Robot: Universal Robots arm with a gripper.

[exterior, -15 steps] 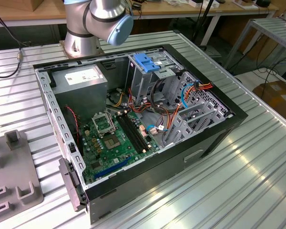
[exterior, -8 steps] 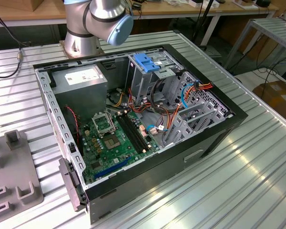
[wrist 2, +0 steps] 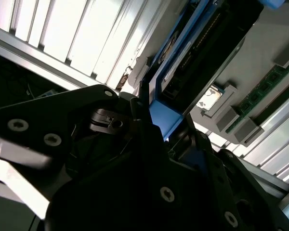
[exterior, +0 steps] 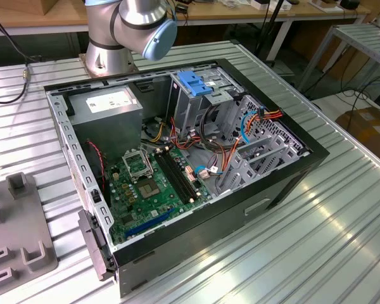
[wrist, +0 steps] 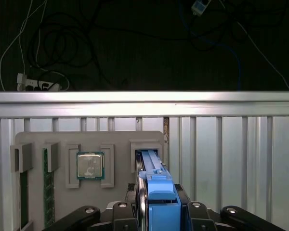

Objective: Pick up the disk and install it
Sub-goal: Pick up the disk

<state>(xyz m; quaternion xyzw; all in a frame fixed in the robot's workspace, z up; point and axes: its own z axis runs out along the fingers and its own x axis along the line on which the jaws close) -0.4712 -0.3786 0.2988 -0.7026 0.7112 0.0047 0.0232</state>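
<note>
Where fingers (wrist: 181, 195) clamp, disk (wrist: 156, 190) partly hidden

The disk (wrist: 155, 185) is silver-grey at one edge, with a bright blue frame. The gripper (wrist: 158, 211) is black with silver screw heads. The tray (wrist: 120, 144) is plain grey, the chip (wrist: 90, 165) silver with a green rim, and the memory stick (wrist: 47, 192) green. The table (exterior: 342, 240) is ribbed silver. The computer case (exterior: 196, 247) is black, the circuit board (exterior: 145, 183) green, the power box (exterior: 107, 104) grey with a white sticker, the cage handle (exterior: 195, 82) blue, and the arm (exterior: 123, 22) silver with a pale blue cap.
</note>
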